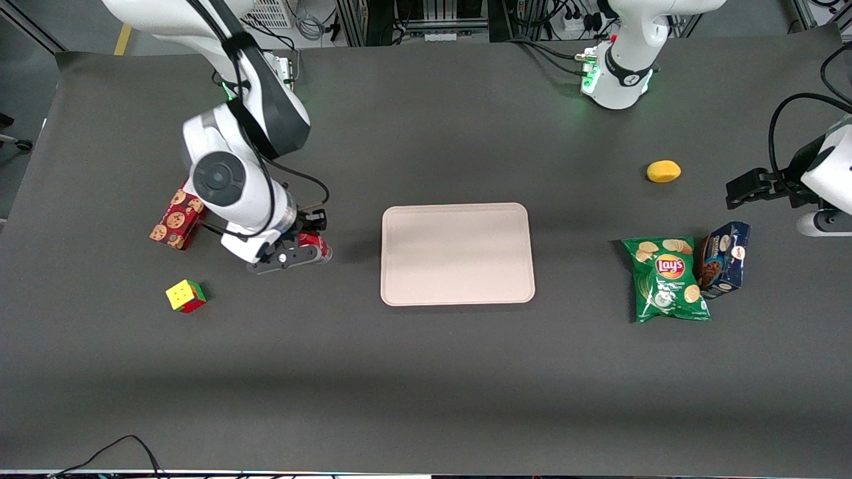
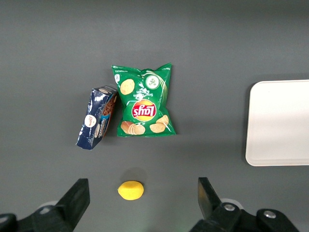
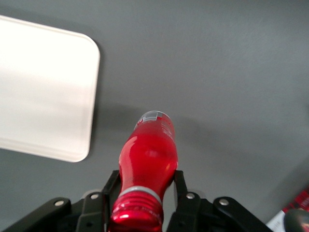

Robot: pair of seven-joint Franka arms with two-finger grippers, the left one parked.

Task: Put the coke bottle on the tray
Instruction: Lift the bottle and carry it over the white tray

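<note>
Your gripper clenches the coke bottle near its neck, between both fingers, beside the tray, above the worktop.

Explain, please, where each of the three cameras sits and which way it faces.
Front view: high above the table, looking down; shows both arms, the gripper around the coke bottle beside the tray.
Left wrist view: on the parked arm, looking down at a chips bag, blue box and lemon; its own fingers show.
Right wrist view: on the working arm, looking down along the coke bottle between the gripper fingers.
All three share the tray.
</note>
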